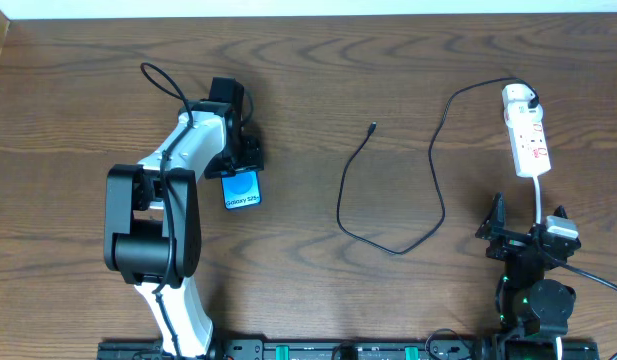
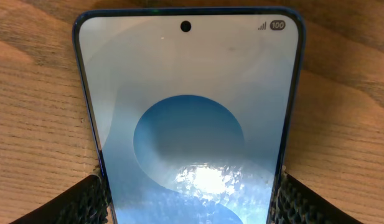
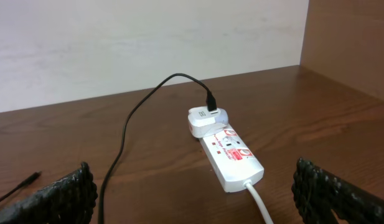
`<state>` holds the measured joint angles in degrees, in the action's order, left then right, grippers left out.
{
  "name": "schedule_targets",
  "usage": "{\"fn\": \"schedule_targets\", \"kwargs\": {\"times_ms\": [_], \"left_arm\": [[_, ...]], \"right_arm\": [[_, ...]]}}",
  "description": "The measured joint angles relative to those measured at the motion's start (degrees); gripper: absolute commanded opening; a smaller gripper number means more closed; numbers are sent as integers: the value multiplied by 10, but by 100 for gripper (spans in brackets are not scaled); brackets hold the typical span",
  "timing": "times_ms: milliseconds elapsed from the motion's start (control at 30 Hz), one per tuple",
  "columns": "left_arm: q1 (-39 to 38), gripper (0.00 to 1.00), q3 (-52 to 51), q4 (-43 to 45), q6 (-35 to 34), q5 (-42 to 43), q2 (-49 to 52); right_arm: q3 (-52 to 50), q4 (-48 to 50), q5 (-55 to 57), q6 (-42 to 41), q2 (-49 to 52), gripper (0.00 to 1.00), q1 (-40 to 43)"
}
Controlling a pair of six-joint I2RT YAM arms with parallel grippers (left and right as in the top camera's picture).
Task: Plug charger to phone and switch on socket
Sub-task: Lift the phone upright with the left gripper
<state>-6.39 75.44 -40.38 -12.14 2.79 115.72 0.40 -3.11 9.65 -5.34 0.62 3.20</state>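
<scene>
The phone (image 1: 243,191) lies left of centre, its screen lit blue. In the left wrist view the phone (image 2: 188,93) fills the frame. My left gripper (image 1: 244,160) is shut on it, one finger pad on each long edge (image 2: 188,202). The charger cable (image 1: 428,215) loops across the table's middle, and its small free tip (image 1: 373,127) lies bare on the wood, far from the phone. Its white plug head (image 1: 519,97) sits in the socket strip (image 1: 531,143) at the far right. My right gripper (image 1: 518,228) is open and empty just short of the strip (image 3: 232,155).
The strip's white cord (image 1: 541,195) runs from its near end toward my right arm and passes between the open right fingers (image 3: 257,199). A raised wooden side wall (image 3: 353,43) stands right of the strip, and a pale wall runs along the table's far edge.
</scene>
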Motion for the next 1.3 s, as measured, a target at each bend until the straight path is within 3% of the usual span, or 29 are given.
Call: {"fn": "schedule_targets", "kwargs": {"times_ms": [900, 1300], "left_arm": [[0, 63, 50, -112, -10, 16, 21], [0, 63, 50, -119, -16, 44, -51]], "right_arm": [[0, 0, 0, 0, 0, 99, 0], [0, 0, 0, 0, 0, 99, 0]]}}
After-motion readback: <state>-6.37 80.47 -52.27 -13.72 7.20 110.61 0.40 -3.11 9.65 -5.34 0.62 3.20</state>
